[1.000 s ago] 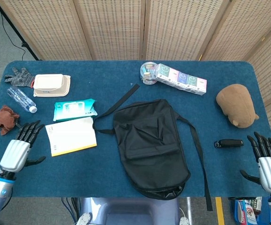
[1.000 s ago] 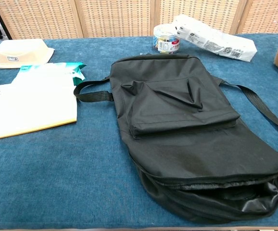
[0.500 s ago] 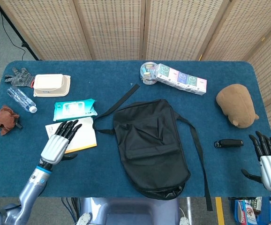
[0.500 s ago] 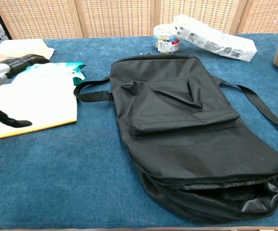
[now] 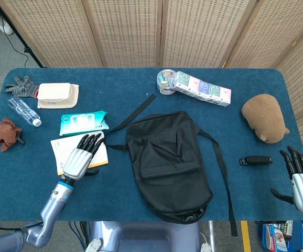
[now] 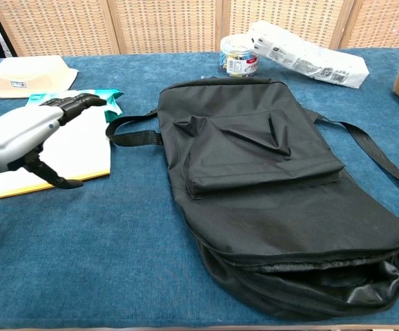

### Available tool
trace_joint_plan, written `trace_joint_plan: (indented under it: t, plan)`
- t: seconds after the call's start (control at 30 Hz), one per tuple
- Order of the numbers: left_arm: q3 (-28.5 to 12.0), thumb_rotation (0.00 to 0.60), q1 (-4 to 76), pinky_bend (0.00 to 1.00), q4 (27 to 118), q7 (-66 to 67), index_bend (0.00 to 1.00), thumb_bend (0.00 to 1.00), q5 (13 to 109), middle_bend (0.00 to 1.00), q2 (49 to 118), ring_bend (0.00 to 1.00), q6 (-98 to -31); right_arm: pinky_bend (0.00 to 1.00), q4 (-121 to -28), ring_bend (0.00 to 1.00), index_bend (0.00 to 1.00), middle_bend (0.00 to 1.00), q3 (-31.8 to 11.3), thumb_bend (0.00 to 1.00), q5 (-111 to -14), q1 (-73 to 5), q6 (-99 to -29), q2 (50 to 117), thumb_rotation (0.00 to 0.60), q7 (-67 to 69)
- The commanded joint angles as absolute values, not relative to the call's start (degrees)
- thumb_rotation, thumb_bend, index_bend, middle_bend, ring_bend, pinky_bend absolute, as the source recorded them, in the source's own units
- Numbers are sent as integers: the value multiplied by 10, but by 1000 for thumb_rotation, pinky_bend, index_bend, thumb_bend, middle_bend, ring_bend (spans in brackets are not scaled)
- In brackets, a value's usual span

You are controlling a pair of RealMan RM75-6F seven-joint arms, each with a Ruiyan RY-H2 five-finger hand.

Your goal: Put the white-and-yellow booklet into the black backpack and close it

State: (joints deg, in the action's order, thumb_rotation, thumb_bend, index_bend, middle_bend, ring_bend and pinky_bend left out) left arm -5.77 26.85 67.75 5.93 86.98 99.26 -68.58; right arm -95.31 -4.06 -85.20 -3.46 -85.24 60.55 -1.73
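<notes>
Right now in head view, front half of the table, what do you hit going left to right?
Rust-brown crumpled cloth → white-and-yellow booklet under the left hand → black fabric backpack → small black bar-shaped device → right hand.

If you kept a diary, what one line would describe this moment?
left hand open over booklet | right hand open, idle | backpack unzipped | booklet not yet grasped

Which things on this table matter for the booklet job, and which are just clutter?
Job: white-and-yellow booklet, black backpack, left hand above the booklet.

Clutter: wipes pack, tissue packs, brown plush toy, water bottle, grey glove, food container.
</notes>
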Motion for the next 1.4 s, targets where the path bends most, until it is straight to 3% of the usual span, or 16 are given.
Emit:
trace_joint_plan:
  t: [0.03,0.17,0.5,1.4]
  plan:
    - [-60,600,275,0,662,67,0,31,864,0,1007,0,-683,0,-953,0,0,0,-41,0,-851,-34,-853,605,600,-16]
    - [-57,600,280,0,647,80,0,136,863,0,1020,0,-680,0,-953,0,0,0,-42,0,-850,-34,-854,604,600,-13]
    - [-53,600,286,0,623,82,0,226,858,0,1038,0,-680,0,-953,0,0,0,-42,0,-849,-34,-853,601,600,-8]
    - [-64,600,300,0,526,57,0,264,839,0,1043,0,-679,0,-956,0,0,0,-40,0,-850,-33,-851,598,600,-1]
